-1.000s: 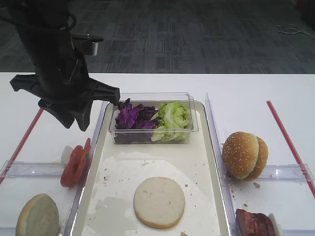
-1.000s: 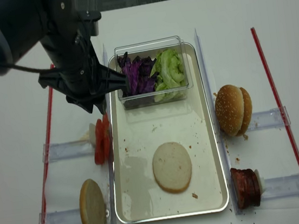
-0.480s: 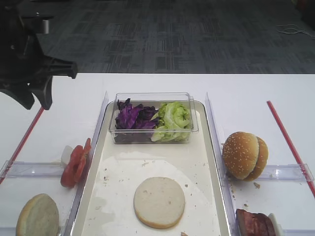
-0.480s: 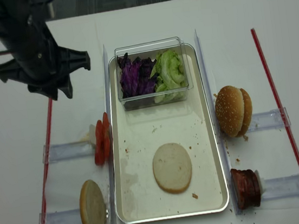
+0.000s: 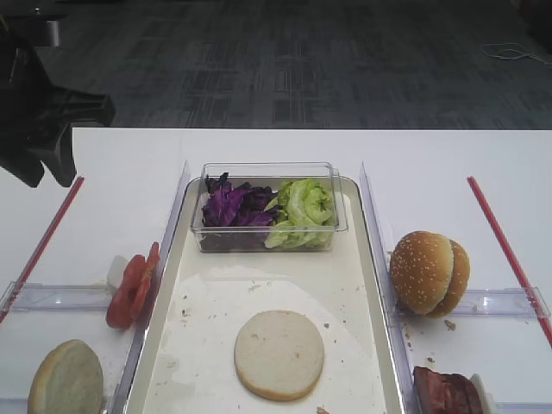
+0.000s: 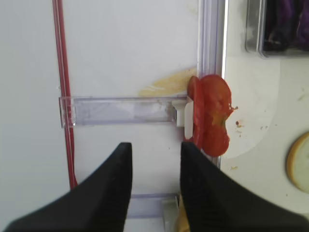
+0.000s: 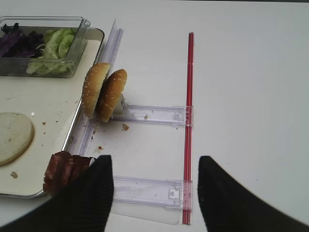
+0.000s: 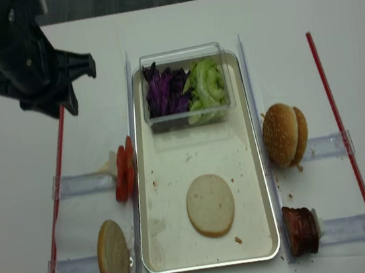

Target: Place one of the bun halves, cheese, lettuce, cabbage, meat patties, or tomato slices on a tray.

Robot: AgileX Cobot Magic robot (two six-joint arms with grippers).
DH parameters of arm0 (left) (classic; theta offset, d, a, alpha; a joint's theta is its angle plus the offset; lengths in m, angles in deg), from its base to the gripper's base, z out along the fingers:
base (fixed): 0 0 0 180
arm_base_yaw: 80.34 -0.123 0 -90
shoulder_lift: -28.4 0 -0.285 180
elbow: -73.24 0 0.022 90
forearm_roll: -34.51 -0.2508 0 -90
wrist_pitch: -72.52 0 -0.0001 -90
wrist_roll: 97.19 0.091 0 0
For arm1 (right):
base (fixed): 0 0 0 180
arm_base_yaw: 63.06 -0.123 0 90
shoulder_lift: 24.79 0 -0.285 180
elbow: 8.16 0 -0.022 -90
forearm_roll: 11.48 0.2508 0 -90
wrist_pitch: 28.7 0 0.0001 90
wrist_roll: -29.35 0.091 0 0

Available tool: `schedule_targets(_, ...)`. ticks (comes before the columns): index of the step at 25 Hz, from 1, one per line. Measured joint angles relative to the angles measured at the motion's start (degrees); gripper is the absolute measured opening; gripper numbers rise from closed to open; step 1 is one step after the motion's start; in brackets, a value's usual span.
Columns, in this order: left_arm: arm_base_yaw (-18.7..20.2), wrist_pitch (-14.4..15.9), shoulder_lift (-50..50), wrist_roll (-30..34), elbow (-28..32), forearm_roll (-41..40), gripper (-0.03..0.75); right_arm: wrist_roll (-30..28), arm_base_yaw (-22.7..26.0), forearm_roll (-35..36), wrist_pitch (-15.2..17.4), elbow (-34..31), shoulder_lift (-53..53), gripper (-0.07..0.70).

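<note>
A bun half (image 5: pixel 279 354) lies flat on the tray (image 5: pixel 354 285). Another bun half (image 8: pixel 113 253) stands on edge left of the tray, near the tomato slices (image 6: pixel 210 113). Cabbage (image 5: pixel 231 205) and lettuce (image 5: pixel 302 211) fill a clear box at the tray's far end. Meat patties (image 7: pixel 60 169) sit right of the tray. Cheese is out of view. My left gripper (image 6: pixel 155 166) hovers open and empty over the white table, left of the tomato. My right gripper (image 7: pixel 154 169) is open and empty off the table's near side.
Two sesame buns (image 5: pixel 429 272) stand on edge right of the tray. Clear plastic holders (image 7: pixel 152 115) and red strips (image 7: pixel 189 96) lie on the white table on both sides. The left arm (image 8: pixel 27 62) is over the table's far left corner.
The left arm has swung left, away from the clear box and the tray's left rim, to the far left of the table. Nothing else moved.
</note>
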Motion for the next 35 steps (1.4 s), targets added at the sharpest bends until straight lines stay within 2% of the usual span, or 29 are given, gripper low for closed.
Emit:
schedule_targets(7, 0.00, 0.00, 10.36, 0.48, 11.01, -1.74, 0.235, 0.00, 0.00, 0.00, 0.00, 0.00, 0.00, 0.405)
schedule_targets(14, -0.13, 0.24, 26.61, 0.48, 20.56, -1.96, 0.235, 0.00, 0.00, 0.00, 0.00, 0.00, 0.00, 0.405)
schedule_targets(23, -0.13, 1.41, 48.87, 0.63, 25.95, -2.33, 0.235, 0.00, 0.00, 0.00, 0.00, 0.00, 0.00, 0.405)
schedule_targets(28, -0.13, 1.69, 57.13, 1.68, 27.65, -4.64, 0.235, 0.00, 0.00, 0.00, 0.00, 0.00, 0.00, 0.405)
schedule_targets(35, -0.13, 2.14, 68.82, 4.26, 32.98, -4.78, 0.235, 0.00, 0.00, 0.00, 0.00, 0.00, 0.00, 0.405)
